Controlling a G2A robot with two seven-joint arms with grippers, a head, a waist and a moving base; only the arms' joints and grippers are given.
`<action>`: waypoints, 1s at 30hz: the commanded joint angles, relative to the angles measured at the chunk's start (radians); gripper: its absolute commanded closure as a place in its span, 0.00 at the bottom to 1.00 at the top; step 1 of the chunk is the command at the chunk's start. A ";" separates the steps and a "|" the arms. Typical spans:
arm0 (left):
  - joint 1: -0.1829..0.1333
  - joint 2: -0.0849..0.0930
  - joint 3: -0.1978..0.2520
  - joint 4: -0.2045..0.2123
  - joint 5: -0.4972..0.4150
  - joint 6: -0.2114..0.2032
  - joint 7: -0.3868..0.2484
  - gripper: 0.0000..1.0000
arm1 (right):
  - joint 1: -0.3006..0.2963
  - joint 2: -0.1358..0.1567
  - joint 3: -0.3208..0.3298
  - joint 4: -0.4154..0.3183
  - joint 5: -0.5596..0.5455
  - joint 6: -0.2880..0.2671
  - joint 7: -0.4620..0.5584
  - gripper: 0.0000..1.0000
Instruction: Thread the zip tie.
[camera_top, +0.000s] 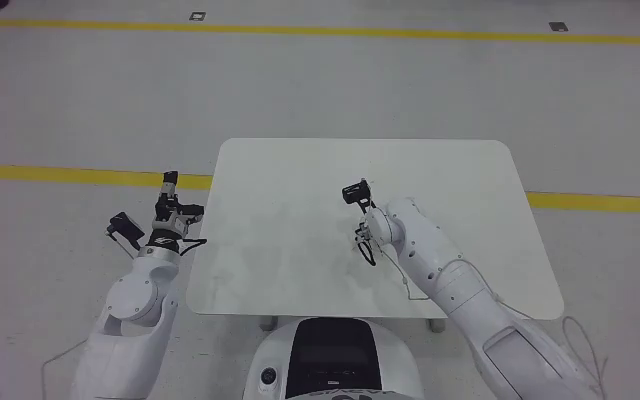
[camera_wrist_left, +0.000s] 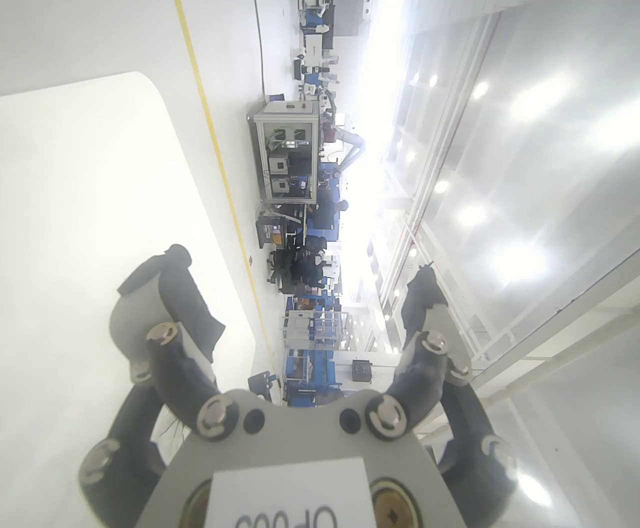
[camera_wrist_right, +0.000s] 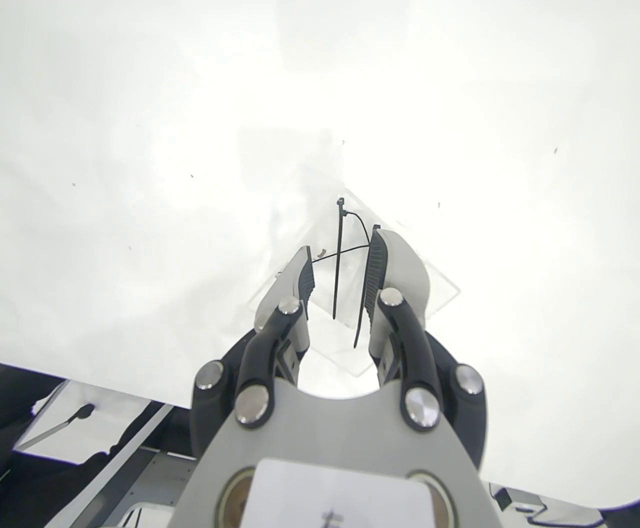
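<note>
Right end effector (camera_wrist_right: 341, 241), zip tie (camera_wrist_right: 337, 272) pointing away

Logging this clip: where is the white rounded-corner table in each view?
Top view: the white rounded-corner table at centre, the right gripper above it.
Left wrist view: its rounded corner lies behind one finger of the open left gripper.
Right wrist view: its top lies beneath the open right gripper, a clear sheet and black zip ties.
Shared landmark: the yellow floor line beyond the table, in top and left wrist views.
</note>
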 joint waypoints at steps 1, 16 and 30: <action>0.000 0.000 0.000 0.000 0.000 0.000 0.000 0.00 | 0.004 -0.003 -0.003 0.012 0.003 0.000 -0.001 0.72; 0.000 0.000 0.000 0.000 0.000 0.000 0.000 0.00 | 0.044 -0.030 -0.038 0.103 0.010 -0.010 0.004 0.75; 0.000 0.000 0.000 0.000 0.000 0.000 0.000 0.00 | 0.068 -0.047 -0.033 0.175 0.043 -0.021 -0.020 0.82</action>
